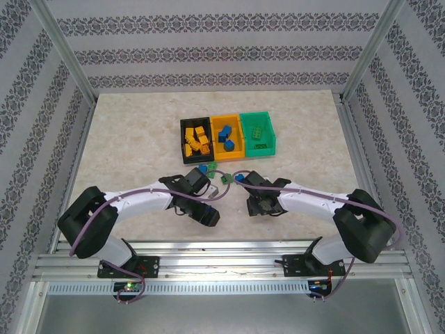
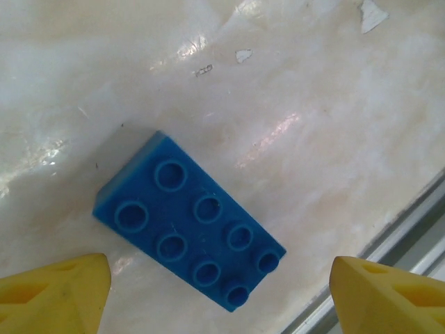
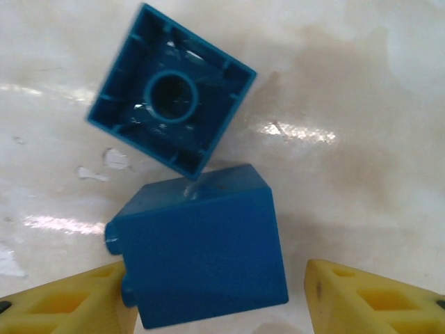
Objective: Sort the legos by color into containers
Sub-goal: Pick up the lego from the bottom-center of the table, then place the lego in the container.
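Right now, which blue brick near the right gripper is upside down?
The farther blue brick, hollow underside showing; the nearer blue brick lies on its side.

- Worktop [image 1: 125, 139]: pale, marbled beige, filling the middle of the overhead view (glossy with glare in both close views).
- Walls [image 1: 208, 52]: white with grey ornamental bands, at top, left and right.
- Aluminium posts [image 1: 66, 52]: slanting in from the upper corners.
- Metal rail [image 1: 222, 268]: across the bottom edge.
- White chips [image 2: 372, 14]: upper right, on the surface.
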Available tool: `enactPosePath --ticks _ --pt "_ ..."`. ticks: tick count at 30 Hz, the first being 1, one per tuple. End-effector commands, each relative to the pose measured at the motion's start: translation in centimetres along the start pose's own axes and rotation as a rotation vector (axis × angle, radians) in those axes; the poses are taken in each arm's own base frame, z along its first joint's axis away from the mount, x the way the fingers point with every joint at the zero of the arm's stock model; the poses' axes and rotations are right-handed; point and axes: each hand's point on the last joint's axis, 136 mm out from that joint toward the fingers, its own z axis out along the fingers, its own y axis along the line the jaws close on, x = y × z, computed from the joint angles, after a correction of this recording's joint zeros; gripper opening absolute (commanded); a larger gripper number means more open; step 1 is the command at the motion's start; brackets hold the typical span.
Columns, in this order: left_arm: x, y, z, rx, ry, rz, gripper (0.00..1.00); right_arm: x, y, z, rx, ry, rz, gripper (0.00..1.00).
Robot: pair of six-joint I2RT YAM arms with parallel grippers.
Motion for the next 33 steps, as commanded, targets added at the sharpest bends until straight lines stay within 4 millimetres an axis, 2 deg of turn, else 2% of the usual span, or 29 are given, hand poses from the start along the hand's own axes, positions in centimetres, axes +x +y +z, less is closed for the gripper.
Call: enactPosePath --ticks 1,5,7,9,13,18,21,28,30,33 --pt "-1.7 -0.3 0.4 -0.021 -0.039 0.041 0.81 -0.1 -0.3 0.7 -0.004 0.002 0.003 0.61" --pt "-1.9 -0.1 1.1 -0.028 -0.032 0.026 0.76 -1.0 0.2 0.9 -0.04 -0.009 0.015 0.54" --pt "-1.9 0.0 1.5 -0.028 -0.026 0.019 0.71 -1.5 0.5 0.8 -0.053 -0.023 0.013 0.51" --pt "-2.0 0.0 1.7 -0.024 -0.029 0.015 0.68 -1.9 0.7 0.9 -0.067 -0.027 0.01 0.44" --pt "-2.0 0.1 2.0 -0.031 -0.026 0.006 0.54 -2.6 1.0 0.7 -0.09 -0.03 0.007 0.3" --pt "-2.4 0.4 1.9 -0.043 -0.056 -0.015 0.4 -3.7 1.1 -0.7 -0.124 -0.072 0.012 0.29" --pt "-2.8 0.1 1.6 -0.029 -0.078 -0.037 0.39 -4.7 1.2 -1.8 -0.153 -0.107 0.032 0.29" --pt "-4.8 -0.6 -0.8 -0.031 -0.181 -0.05 0.39 -6.6 1.0 -4.2 -0.224 -0.179 0.087 0.28" --pt "-6.2 -0.7 -2.1 -0.031 -0.23 -0.061 0.38 -6.8 0.7 -4.4 -0.233 -0.186 0.1 0.28" --pt "-9.4 -0.7 -4.5 -0.006 -0.321 -0.087 0.38 -7.0 0.2 -4.5 -0.245 -0.194 0.123 0.28"
